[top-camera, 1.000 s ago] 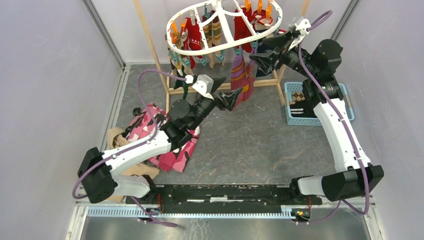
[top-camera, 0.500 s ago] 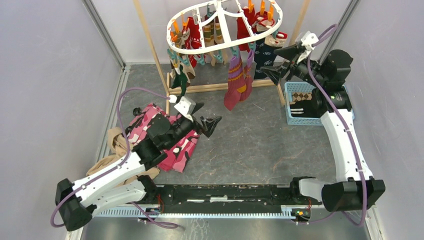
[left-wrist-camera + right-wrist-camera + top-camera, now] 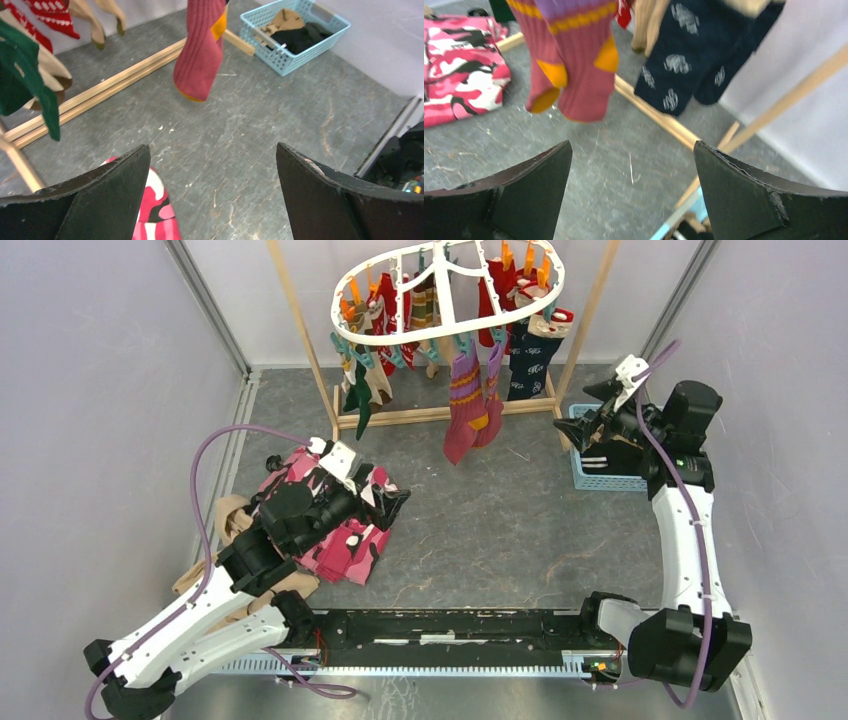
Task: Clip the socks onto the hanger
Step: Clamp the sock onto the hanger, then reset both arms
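Note:
The white oval hanger [image 3: 448,323] hangs at the top of the top view with orange and teal clips. Several socks hang from it: a purple-maroon pair with yellow stripes [image 3: 468,410], a navy pair [image 3: 527,362], a dark green one [image 3: 358,398] and red ones [image 3: 386,305]. The maroon sock [image 3: 200,55] and the green sock [image 3: 27,70] show in the left wrist view; the maroon pair [image 3: 574,65] and navy pair [image 3: 684,55] in the right wrist view. My left gripper [image 3: 395,498] is open and empty, high over the pink cloth's edge. My right gripper [image 3: 588,408] is open and empty beside the basket.
A pink camouflage cloth [image 3: 335,525] and a tan cloth [image 3: 230,525] lie on the grey floor at the left. A blue basket [image 3: 605,468] holding cloth stands at the right. A wooden pole rack [image 3: 440,412] carries the hanger. Grey walls enclose the cell.
Both arms have drawn back from the hanger. My left gripper moved down and left to the pink cloth. My right gripper moved down and right toward the basket. The hanger has levelled.

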